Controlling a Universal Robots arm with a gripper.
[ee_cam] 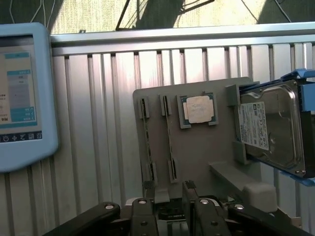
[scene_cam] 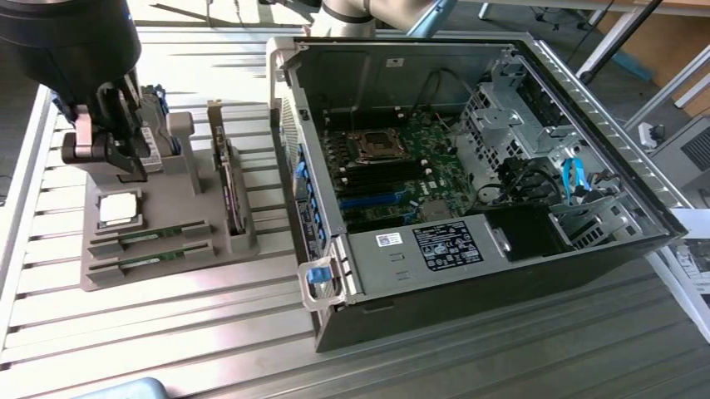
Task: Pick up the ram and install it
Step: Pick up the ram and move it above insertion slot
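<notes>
Notes ram [ee_cam: 170,142] seated in grey holder [ee_cam: 202,157] slot, beside twin stick [ee_cam: 144,142]. Notes tool [ee_cam: 168,188] apart, clamping nothing, poised at holder's edge. Judges pick-up not begun; installation into open computer case [scene_cam: 466,303], well apart on surface [scene_cam: 166,324], wholly outstanding.

Bright sunlight; glare streaks the slatted table [scene_cam: 166,324]; computer case [scene_cam: 367,83] darker.

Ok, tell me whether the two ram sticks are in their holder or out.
In: both ram sticks sit on edge in slots of the grey holder.
</notes>
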